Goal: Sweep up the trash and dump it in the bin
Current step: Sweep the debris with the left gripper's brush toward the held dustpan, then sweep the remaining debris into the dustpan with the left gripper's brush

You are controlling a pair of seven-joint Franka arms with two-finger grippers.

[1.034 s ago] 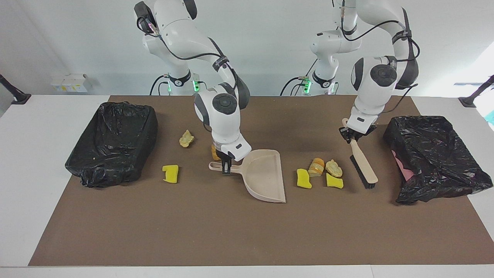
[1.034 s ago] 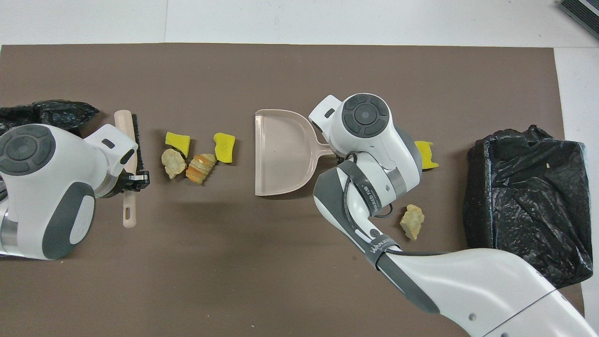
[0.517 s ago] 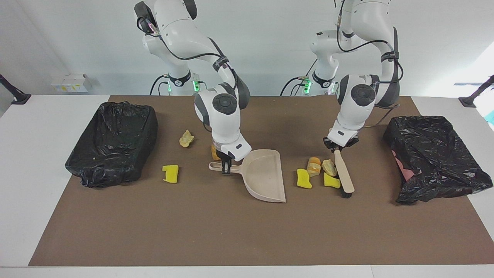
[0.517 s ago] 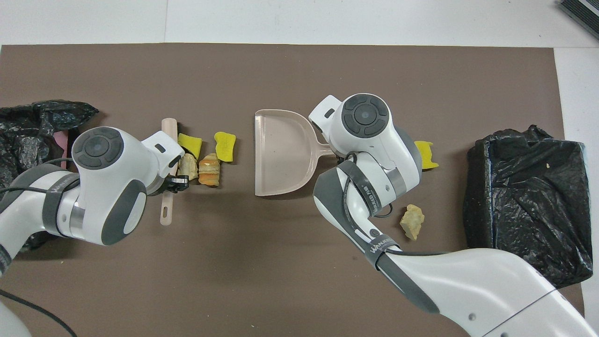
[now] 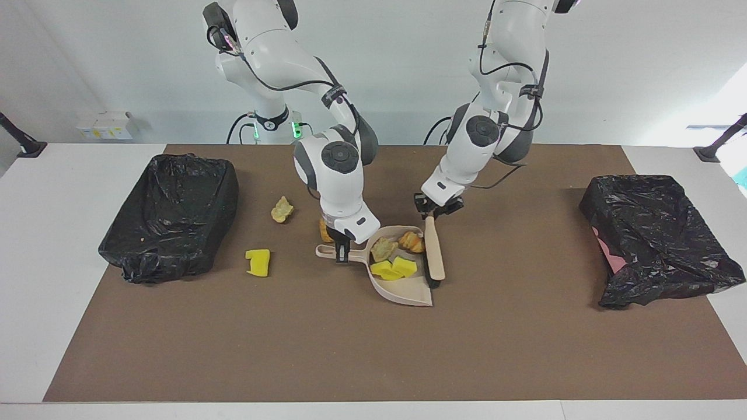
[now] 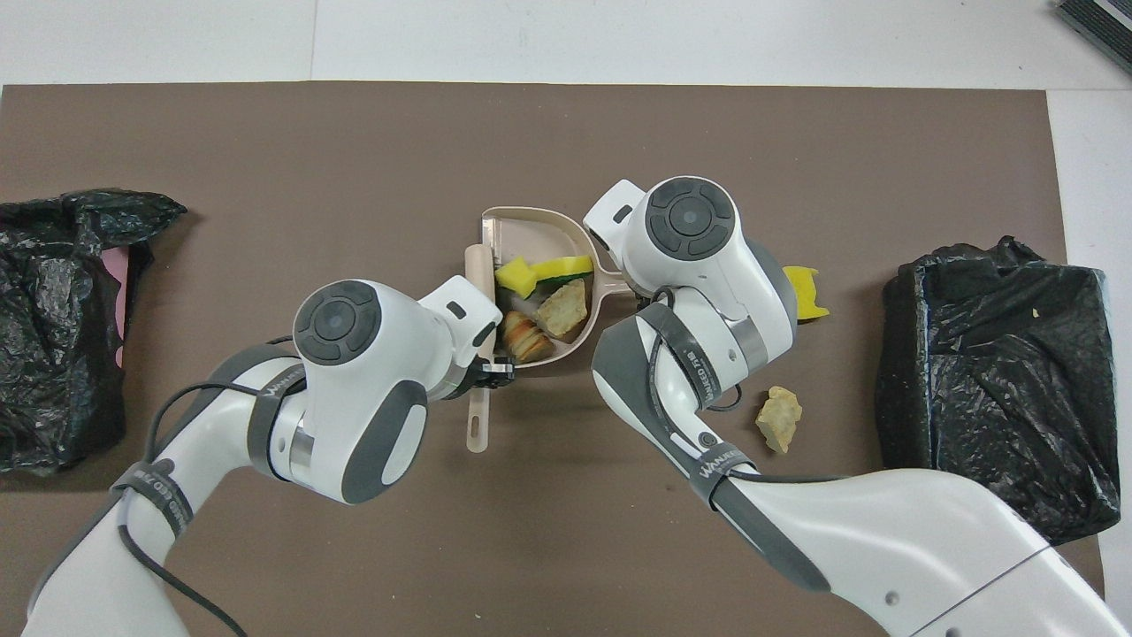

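My left claw [image 5: 432, 217] squeezes the brush [image 5: 433, 256]. My right claw [image 5: 342, 256] squeezes the dustpan [image 5: 408, 289] handle, mid-picture. Four trash bits [image 5: 395, 256] sit inside, light, soft and crumbly. I'd lift by the handle, kept level.

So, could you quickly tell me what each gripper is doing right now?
Left gripper: shut on the brush handle.
Right gripper: shut on the dustpan handle.

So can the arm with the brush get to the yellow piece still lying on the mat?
Probably not easily. The left gripper holds the brush at the dustpan; the right gripper, on the dustpan's handle, stands between it and the yellow piece.
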